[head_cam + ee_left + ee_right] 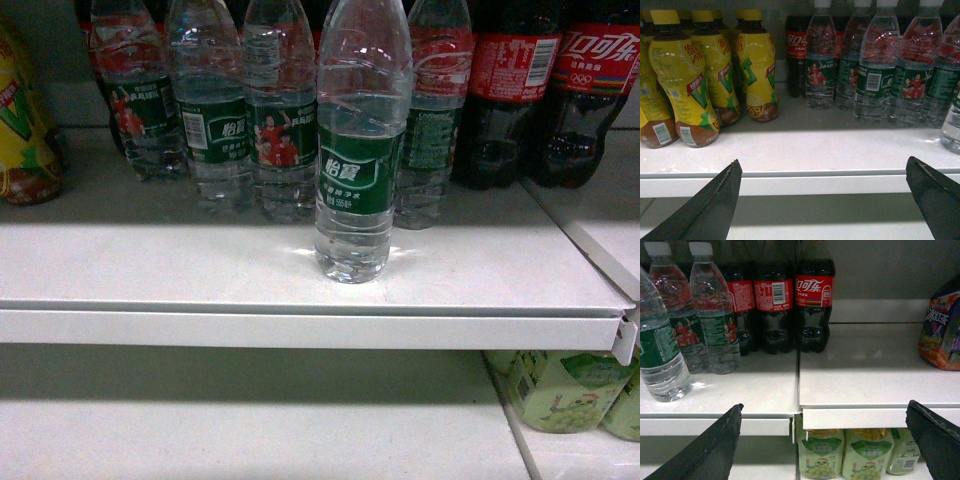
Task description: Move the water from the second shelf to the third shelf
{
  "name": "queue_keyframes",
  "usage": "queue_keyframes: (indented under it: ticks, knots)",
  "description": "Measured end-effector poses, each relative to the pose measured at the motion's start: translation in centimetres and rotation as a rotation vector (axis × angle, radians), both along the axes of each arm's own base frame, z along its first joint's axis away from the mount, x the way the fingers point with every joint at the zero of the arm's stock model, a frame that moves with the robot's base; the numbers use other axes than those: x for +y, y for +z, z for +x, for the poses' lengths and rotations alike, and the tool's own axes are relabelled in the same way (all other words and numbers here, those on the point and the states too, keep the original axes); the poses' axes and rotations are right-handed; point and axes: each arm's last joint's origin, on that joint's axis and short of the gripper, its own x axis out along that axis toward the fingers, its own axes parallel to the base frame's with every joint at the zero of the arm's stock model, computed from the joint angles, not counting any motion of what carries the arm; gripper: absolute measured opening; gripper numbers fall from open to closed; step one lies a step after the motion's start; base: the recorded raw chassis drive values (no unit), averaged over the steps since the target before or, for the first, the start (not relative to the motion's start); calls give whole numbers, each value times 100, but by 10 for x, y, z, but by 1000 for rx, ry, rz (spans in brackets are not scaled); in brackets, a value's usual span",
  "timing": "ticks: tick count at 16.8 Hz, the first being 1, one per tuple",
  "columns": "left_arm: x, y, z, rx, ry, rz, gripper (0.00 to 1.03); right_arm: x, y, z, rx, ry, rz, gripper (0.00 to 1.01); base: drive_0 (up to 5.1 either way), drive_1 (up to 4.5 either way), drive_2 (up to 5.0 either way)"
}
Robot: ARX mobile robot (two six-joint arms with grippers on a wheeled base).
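Note:
One water bottle (358, 150) with a dark green label stands alone near the front of the white shelf (200, 270), ahead of a row of like bottles (215, 110). The same bottle shows at the right edge of the left wrist view (953, 125) and at the far left of the right wrist view (659, 350). My left gripper (823, 161) is open in front of the shelf's front edge, holding nothing. My right gripper (825, 404) is open too, level with the shelf lip and to the right of the bottle. Neither gripper appears in the head view.
Yellow drink bottles (700, 75) stand at the shelf's left and cola bottles (812, 300) at its right. Pale green grape drinks (822, 452) fill the shelf below on the right. An orange and purple packet (942, 330) sits far right. The lower shelf (250, 430) lies beneath.

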Motion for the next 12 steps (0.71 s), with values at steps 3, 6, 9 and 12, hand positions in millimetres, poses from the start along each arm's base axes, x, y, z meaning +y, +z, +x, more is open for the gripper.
queue_keyframes:
  ticks: [3,6,9,12]
  knots:
    - [0,0,0,0,0,0,98,-1,-4,0,126,32,67,98,0,0,0]
    - [0,0,0,0,0,0,98,-5,15,8,107,46,175,98,0,0,0]
    - [0,0,0,0,0,0,98,-8,40,23,51,54,167,98,0,0,0]
    - [0,0,0,0,0,0,98,-7,63,43,0,80,141,98,0,0,0]
